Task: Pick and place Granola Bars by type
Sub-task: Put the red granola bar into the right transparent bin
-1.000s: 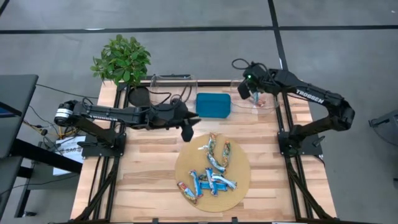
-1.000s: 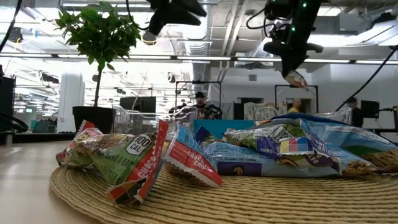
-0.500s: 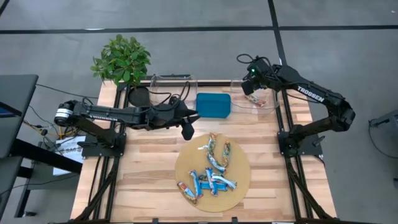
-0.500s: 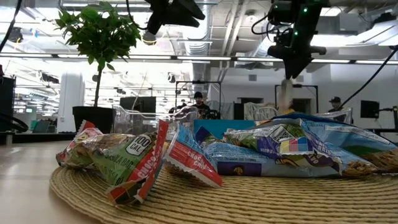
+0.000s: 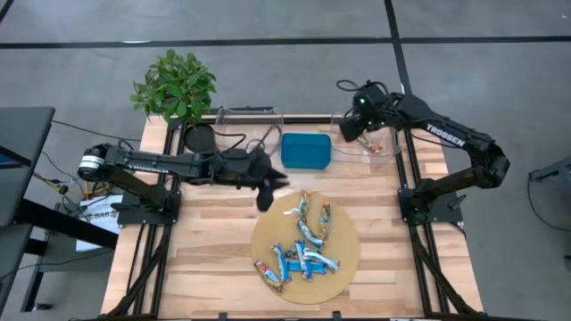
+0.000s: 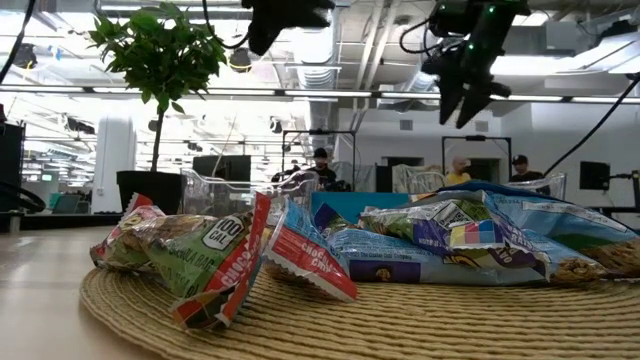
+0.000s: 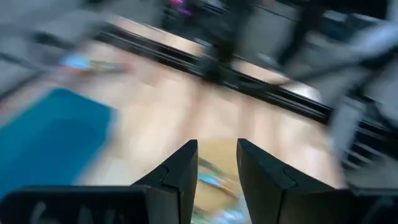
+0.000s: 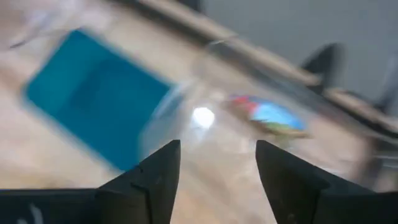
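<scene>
the bars (image 5: 305, 242) lie heaped on a round woven mat (image 5: 343, 265) at the near middle of the table (image 5: 205, 259), blue, blue-and-silver and red-and-tan wrappers overlapping; in the low view the pile (image 6: 400, 245) fills the foreground on the mat (image 6: 300, 325). one more bar (image 8: 267, 116), red and blue, lies in the clear bin (image 5: 385, 150) at the far right corner.

the right gripper (image 5: 351, 127) hangs above that bin, its fingers (image 8: 158, 177) spread apart with nothing between them; the low view shows it (image 6: 462, 105) high up, jaws parted and empty.

the left gripper (image 5: 265, 194) is over the table just beside the mat's far left edge, near the teal tray (image 5: 306, 150). its fingers (image 7: 180, 171) stand a narrow gap apart with nothing gripped, and bars show blurred past them.

a second clear bin (image 5: 239, 125) sits at the far left beside a potted plant (image 5: 174, 85). people stand in the room behind the table in the low view.
</scene>
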{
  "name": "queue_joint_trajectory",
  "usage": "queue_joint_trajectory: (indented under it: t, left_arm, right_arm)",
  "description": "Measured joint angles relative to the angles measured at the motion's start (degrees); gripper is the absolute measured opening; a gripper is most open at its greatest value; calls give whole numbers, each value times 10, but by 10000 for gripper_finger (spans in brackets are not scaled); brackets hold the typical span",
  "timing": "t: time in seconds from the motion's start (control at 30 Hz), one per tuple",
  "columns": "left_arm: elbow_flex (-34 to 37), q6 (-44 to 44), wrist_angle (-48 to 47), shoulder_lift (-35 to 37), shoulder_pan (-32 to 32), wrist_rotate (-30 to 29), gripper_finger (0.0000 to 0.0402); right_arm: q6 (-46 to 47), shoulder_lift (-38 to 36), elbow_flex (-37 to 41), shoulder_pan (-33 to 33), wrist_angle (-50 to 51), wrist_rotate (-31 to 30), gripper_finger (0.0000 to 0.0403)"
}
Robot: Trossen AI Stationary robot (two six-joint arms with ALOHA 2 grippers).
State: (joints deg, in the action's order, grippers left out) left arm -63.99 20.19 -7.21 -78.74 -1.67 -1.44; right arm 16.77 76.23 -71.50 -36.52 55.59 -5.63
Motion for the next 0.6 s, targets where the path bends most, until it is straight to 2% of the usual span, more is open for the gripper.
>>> queue_joint_trajectory:
  t: [0.1, 0.2, 0.27, 0.43, 0.6]
  left_arm:
    - [0, 0, -15, 0, -5, 122, 103]
    - [0, 0, -59, 0, -23, 189, 103]
    - [-1, -8, -106, 0, -38, 206, 103]
    - [-1, -20, -216, -23, -85, 205, 103]
    - [-1, -53, -236, -72, -135, 203, 103]
  right_arm:
    - [-20, 0, 0, 28, -17, 66, 205]
    - [-32, 0, 0, 66, -34, 104, 203]
    - [-41, 0, 0, 96, -42, 119, 202]
    - [-64, 0, 0, 183, -65, 147, 200]
    - [-83, -2, 0, 282, -88, 177, 203]
